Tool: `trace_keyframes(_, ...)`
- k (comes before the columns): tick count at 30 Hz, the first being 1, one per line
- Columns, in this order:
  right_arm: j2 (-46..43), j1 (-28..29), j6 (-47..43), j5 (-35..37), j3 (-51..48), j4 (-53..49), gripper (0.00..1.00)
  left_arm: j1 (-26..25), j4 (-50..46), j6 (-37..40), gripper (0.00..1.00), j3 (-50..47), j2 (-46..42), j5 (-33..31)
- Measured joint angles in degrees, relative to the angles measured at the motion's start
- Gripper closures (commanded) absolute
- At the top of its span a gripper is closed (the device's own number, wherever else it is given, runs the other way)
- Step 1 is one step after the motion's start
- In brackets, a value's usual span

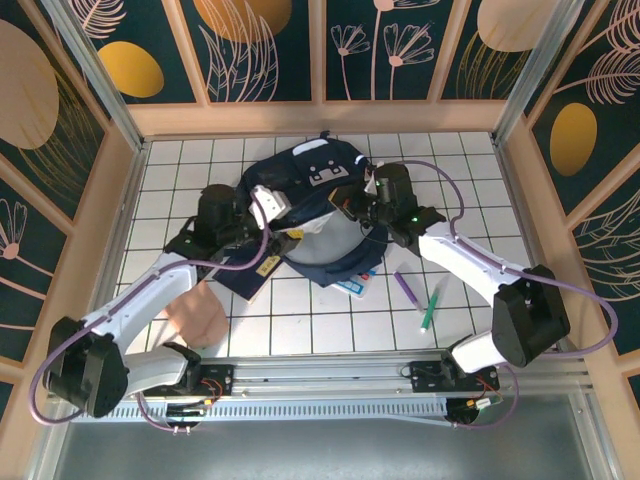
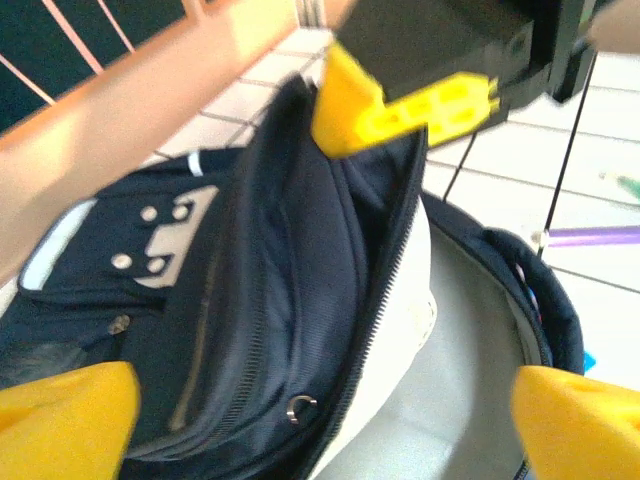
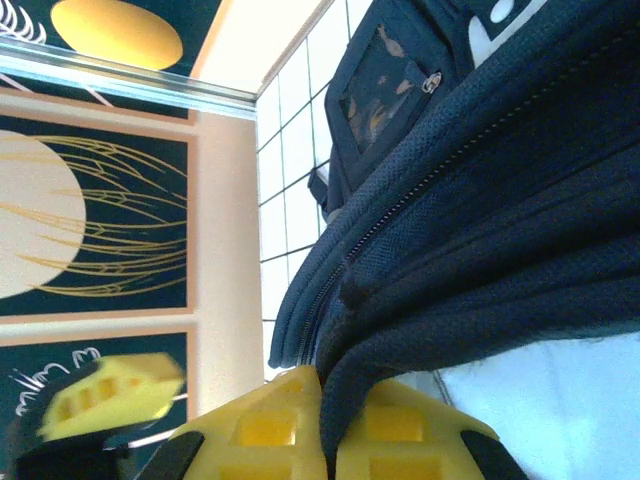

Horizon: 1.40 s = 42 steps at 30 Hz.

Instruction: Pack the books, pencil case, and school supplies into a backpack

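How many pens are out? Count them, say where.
2. The purple pen lies on the tiles right of the backpack; the green pen just right of it. More may be hidden inside.

Soft, even light falls from above onto the white tiled table floor [image 1: 300, 320]. My arms cast only faint shadows. The overhead view is sharp, though its corner posts lean outward. At my left wrist, motion smears the large dark navy fabric backpack [image 2: 250, 300], and the yellow plastic fingers [image 2: 60, 425] of my left gripper [image 2: 320, 430] are unfocused blobs. At my right wrist the weave is crisp, my right gripper [image 3: 326, 425] near the lens is soft, and the peach wooden rail [image 3: 250, 50] washes out.
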Motion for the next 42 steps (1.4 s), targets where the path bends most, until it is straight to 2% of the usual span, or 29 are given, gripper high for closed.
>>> trace_keyframes(5,0.0,0.0,2.4,0.0,0.7,0.6,1.00,-3.7,0.7,4.4,0.02,1.9,7.8,-8.3)
trace_keyframes(8,0.0,0.0,4.0,0.0,1.0,1.1,1.00,-4.0,3.8,4.2,0.09,3.0,9.9,-12.9)
trace_keyframes(9,0.0,0.0,4.5,0.0,1.0,1.3,1.00,-4.0,5.0,3.8,0.17,3.2,10.1,-13.9)
trace_keyframes(13,0.0,0.4,7.5,1.6,1.2,2.7,1.00,-4.2,9.0,3.0,0.63,4.6,11.6,-17.8)
trace_keyframes(15,0.0,0.8,8.8,3.3,1.4,3.1,1.00,-4.6,9.7,3.0,1.00,5.9,13.1,-18.8)
trace_keyframes(16,0.0,1.1,9.3,4.0,1.4,3.1,1.00,-4.7,10.2,3.3,1.00,6.6,13.9,-19.2)
trace_keyframes(17,0.0,1.6,9.8,5.0,1.4,3.1,0.86,-4.7,10.7,3.3,1.00,7.1,14.6,-19.5)
trace_keyframes(19,-0.2,1.9,10.2,6.1,1.4,2.7,0.67,-4.6,11.6,3.5,1.00,7.4,14.8,-20.3)
trace_keyframes(22,-2.5,3.3,7.2,7.5,0.3,1.4,0.55,-4.6,12.9,3.4,1.00,7.4,14.8,-21.8)
trace_keyframes(27,-15.1,9.2,-4.5,13.4,-9.7,-1.7,0.53,-4.6,13.2,3.5,1.00,9.5,14.8,-23.7)
trace_keyframes(30,-21.5,11.6,-15.1,14.8,-14.0,-5.0,0.52,-4.4,13.2,4.3,1.00,11.3,14.8,-24.6)
trace_keyframes(32,-23.1,11.8,-21.5,14.6,-14.4,-8.0,0.52,-4.1,13.6,4.5,1.00,12.8,15.2,-25.6)
trace_keyframes(35,-22.3,12.4,-26.5,14.6,-14.4,-11.1,0.51,-2.7,15.5,3.2,1.00,14.9,16.5,-25.9)
trace_keyframes(37,-20.3,13.8,-27.3,15.2,-14.4,-13.0,0.50,-1.2,16.2,2.4,1.00,16.5,17.3,-25.7)
trace_keyframes(39,-17.6,15.8,-25.5,16.6,-13.7,-15.1,0.41,0.2,16.6,2.1,1.00,17.8,17.9,-25.4)
trace_keyframes(42,-13.0,18.4,-13.7,19.0,-11.8,-19.0,0.41,1.6,17.7,2.1,1.00,18.3,17.9,-25.0)
